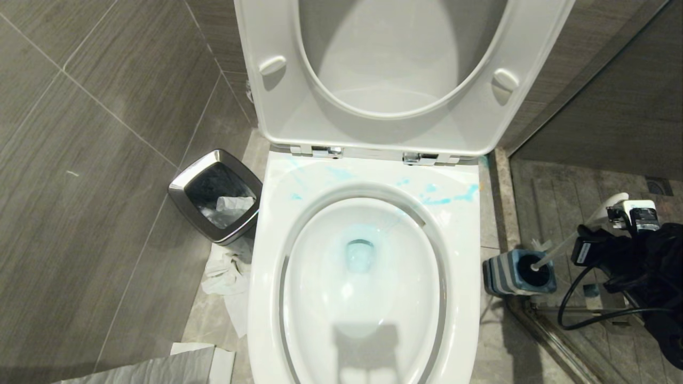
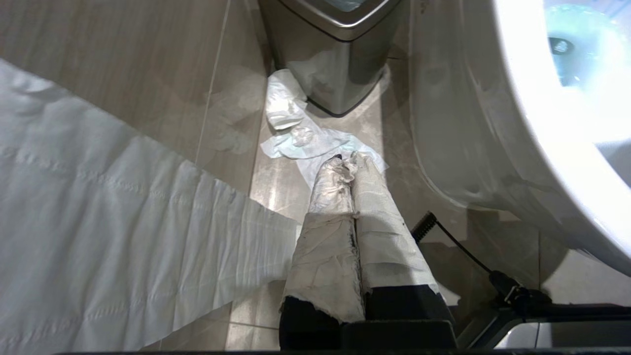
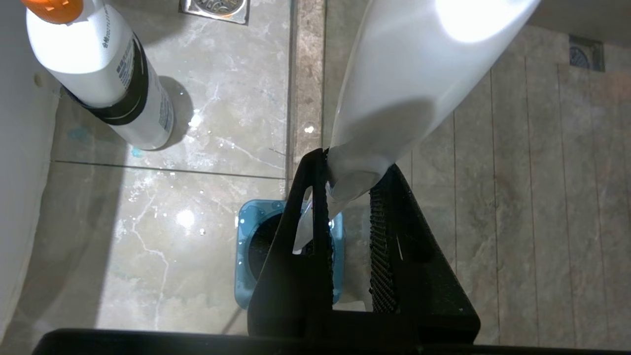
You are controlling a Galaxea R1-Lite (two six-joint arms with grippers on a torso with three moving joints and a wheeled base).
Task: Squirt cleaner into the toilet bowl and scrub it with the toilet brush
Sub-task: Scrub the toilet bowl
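The toilet bowl (image 1: 368, 277) fills the middle of the room, seat and lid tipped up against the wall, with blue-tinted water at its drain and blue smears (image 1: 443, 196) across the back of the rim. On the floor to its left stands a steel-rimmed waste bin (image 1: 216, 196), crumpled paper (image 1: 229, 277) lying just in front of it. To the right of the bowl the toilet brush (image 1: 573, 239) leans in its striped holder (image 1: 515, 273), head still down inside. The right end effector (image 3: 347, 197) is at the top of the brush handle, its two black fingers closed against the white plastic on either side. The cleaner (image 3: 101, 74), capped in orange, stands upright on the floor near the holder. The left end effector (image 2: 345, 170), its fingers wrapped in white paper and pressed together with nothing between them, hangs low beside the bowl, above the paper on the floor.
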